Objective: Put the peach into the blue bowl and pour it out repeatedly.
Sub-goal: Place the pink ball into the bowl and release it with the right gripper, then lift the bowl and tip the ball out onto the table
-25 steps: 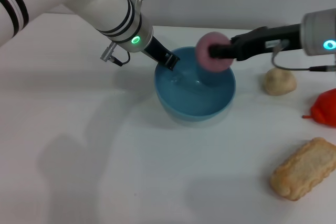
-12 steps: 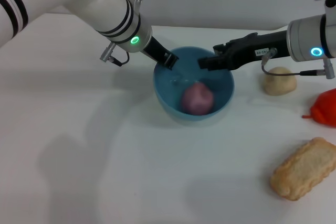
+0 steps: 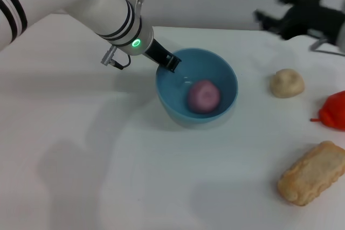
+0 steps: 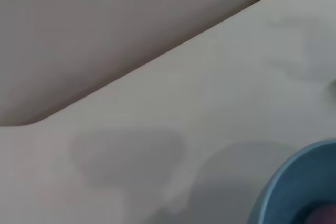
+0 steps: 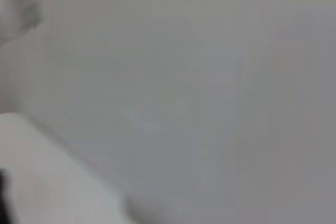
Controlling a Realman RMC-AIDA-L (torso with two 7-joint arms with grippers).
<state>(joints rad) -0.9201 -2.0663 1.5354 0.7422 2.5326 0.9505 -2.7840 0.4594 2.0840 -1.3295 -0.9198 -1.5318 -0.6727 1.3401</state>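
The blue bowl [image 3: 197,85] stands on the white table in the middle of the head view. The pink-mauve peach [image 3: 203,96] lies inside it, right of centre. My left gripper [image 3: 169,61] is shut on the bowl's far-left rim. My right gripper [image 3: 269,16] is blurred, raised at the far right, well clear of the bowl, open and empty. In the left wrist view a part of the bowl's rim [image 4: 286,187] shows, with a sliver of the peach [image 4: 324,216] inside it. The right wrist view shows only blurred wall and table edge.
A pale beige lump [image 3: 287,83] lies right of the bowl. A red item [image 3: 334,110] sits at the right edge. A tan bread-like slab [image 3: 312,172] lies at the front right. The table's back edge [image 3: 226,29] runs behind the bowl.
My right gripper let the peach go; it dropped into the bowl. The right arm then pulled back up and to the right. The left gripper kept hold of the rim.
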